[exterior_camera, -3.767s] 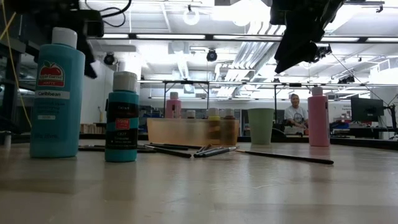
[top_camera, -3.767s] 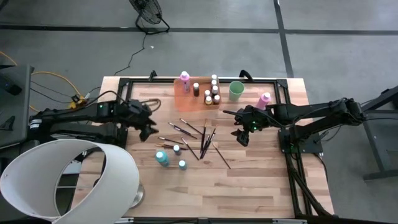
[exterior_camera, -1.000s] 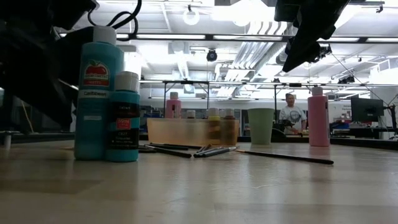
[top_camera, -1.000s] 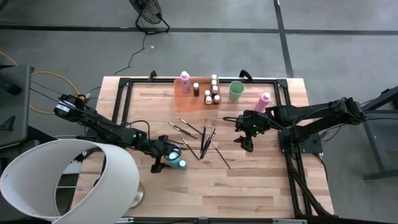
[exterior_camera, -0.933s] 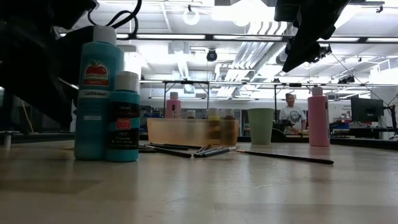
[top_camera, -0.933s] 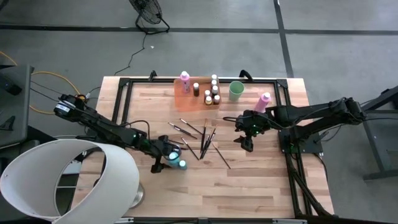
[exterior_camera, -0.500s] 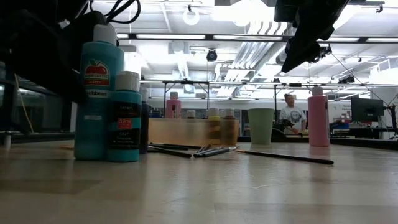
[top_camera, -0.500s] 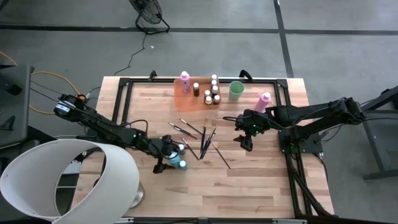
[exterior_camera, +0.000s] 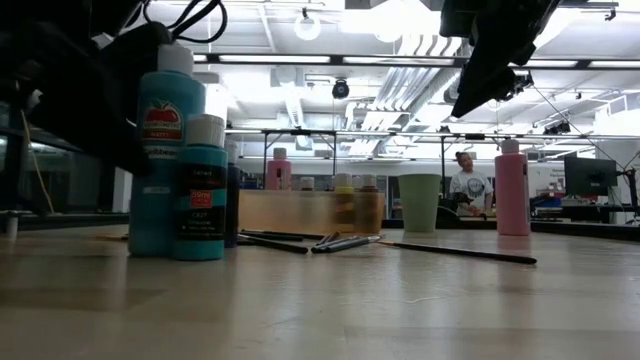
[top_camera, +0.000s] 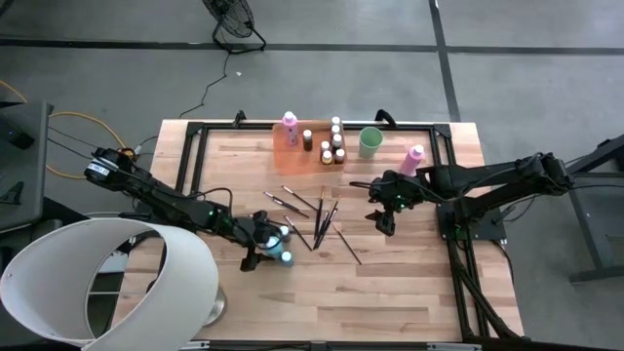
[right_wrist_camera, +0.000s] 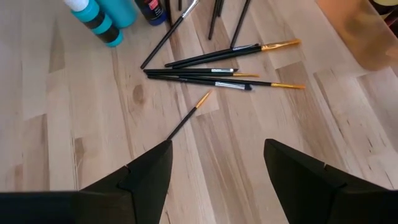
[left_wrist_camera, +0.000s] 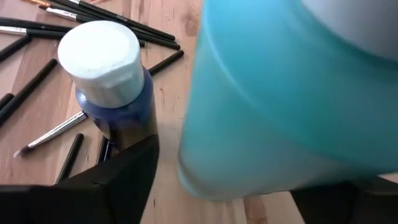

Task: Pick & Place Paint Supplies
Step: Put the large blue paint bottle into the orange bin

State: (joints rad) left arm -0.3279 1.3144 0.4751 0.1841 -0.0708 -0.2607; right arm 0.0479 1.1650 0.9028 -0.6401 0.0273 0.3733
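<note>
Reaching left gripper around tall teal paint bottle at table's 7 o'clock, fingers spread wide either side, not yet clamped. Next move, my guess: close, lift, carry toward orange tray at 12. Right gripper hovers open to the right of paintbrushes. Wooden table; person in bright room beyond.

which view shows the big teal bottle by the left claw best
The low view: the big teal bottle stands partly hidden, white cap and label visible. The left wrist view shows only a close blur of its body. In the high view the left claw largely hides it.
</note>
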